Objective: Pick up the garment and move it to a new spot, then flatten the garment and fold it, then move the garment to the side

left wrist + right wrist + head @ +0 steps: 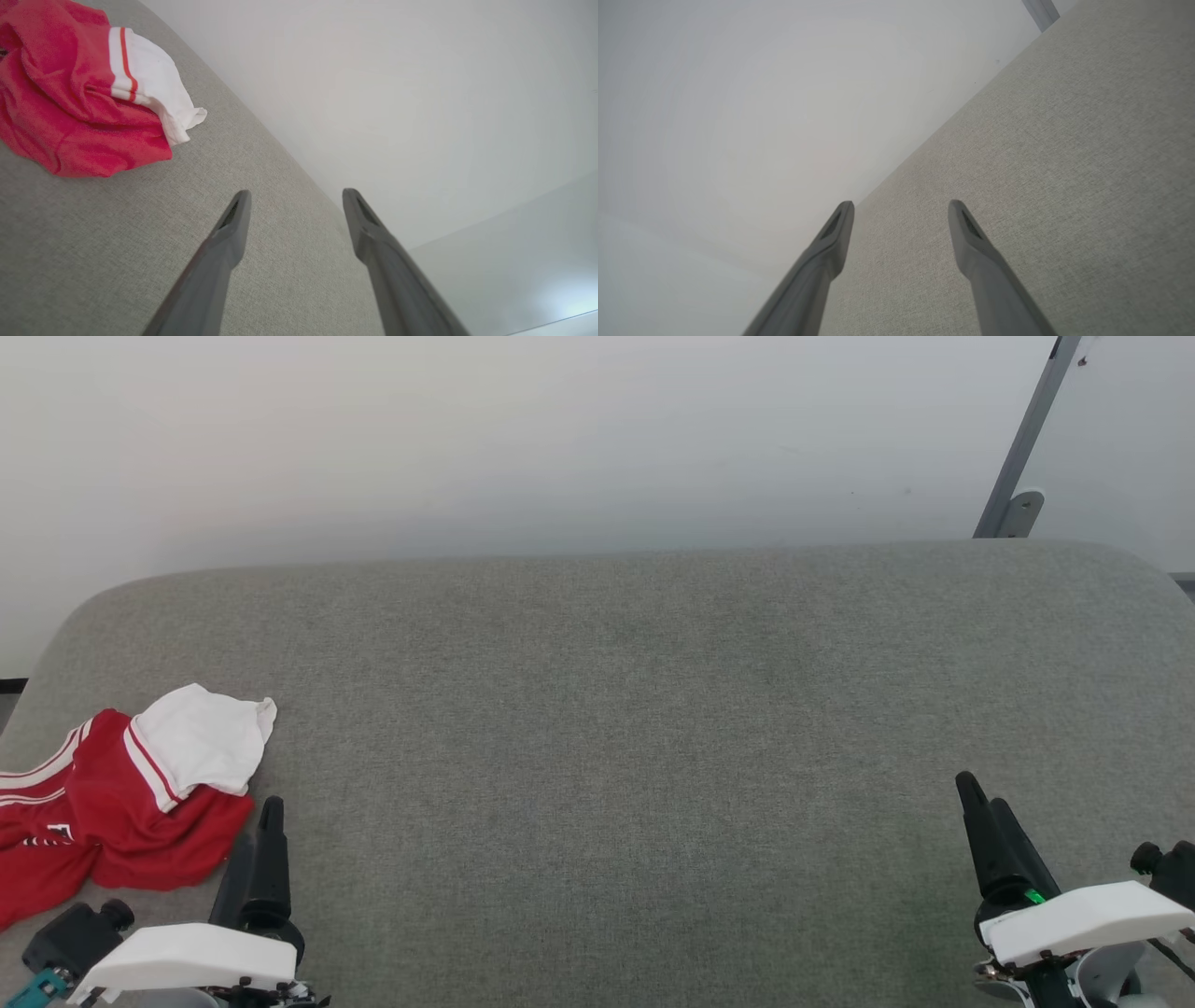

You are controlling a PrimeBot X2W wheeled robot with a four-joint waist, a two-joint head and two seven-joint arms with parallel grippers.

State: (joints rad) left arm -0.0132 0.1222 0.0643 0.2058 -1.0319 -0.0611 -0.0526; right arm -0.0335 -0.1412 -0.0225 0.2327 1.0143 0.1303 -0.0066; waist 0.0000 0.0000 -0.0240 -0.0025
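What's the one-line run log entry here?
stage: pre-grasp | garment: crumpled, far left | left gripper: open, empty | right gripper: open, empty

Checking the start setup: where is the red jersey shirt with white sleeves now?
In the head view, the red jersey shirt with white sleeves lies crumpled at the near-left corner of the grey fabric surface, just left of the open left gripper.

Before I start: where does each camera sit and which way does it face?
Head view: up on the robot, looking forward and down across the grey surface to the wall; left tool lower left, right tool lower right, both open.
Left wrist view: low, looking along the left tool toward the wall; garment at upper left.
Right wrist view: low, looking along the right tool over the surface toward the wall.
Shared: head and left wrist views both show the garment.
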